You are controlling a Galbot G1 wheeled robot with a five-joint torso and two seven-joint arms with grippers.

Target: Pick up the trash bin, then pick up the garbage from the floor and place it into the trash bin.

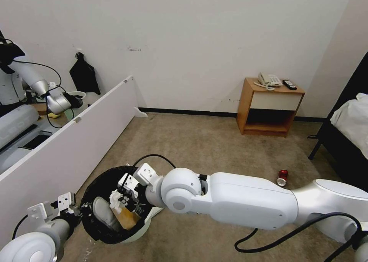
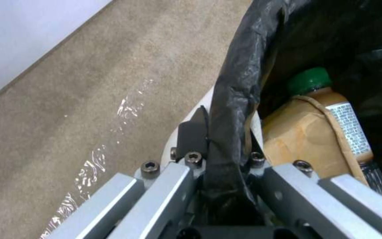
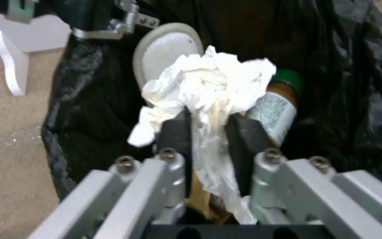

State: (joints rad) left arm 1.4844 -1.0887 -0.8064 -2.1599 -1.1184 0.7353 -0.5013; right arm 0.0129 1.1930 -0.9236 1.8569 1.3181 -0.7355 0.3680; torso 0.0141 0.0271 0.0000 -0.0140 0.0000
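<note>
My left gripper (image 2: 209, 146) pinches the trash bin (image 1: 92, 219) rim tight, holding it up near the floor so stuff can drop in. My right gripper (image 3: 209, 129) is over its mouth, letting go of a crumpled tissue (image 3: 209, 86).

Bottle (image 3: 274, 109) half behind tissue (image 3: 209, 83); slipper (image 1: 102, 213) toe buried.

My head camera looks down from afar; both wrist cameras sit close, sharing the trash bin (image 1: 100, 231) (image 2: 244, 83) (image 3: 85, 109).
</note>
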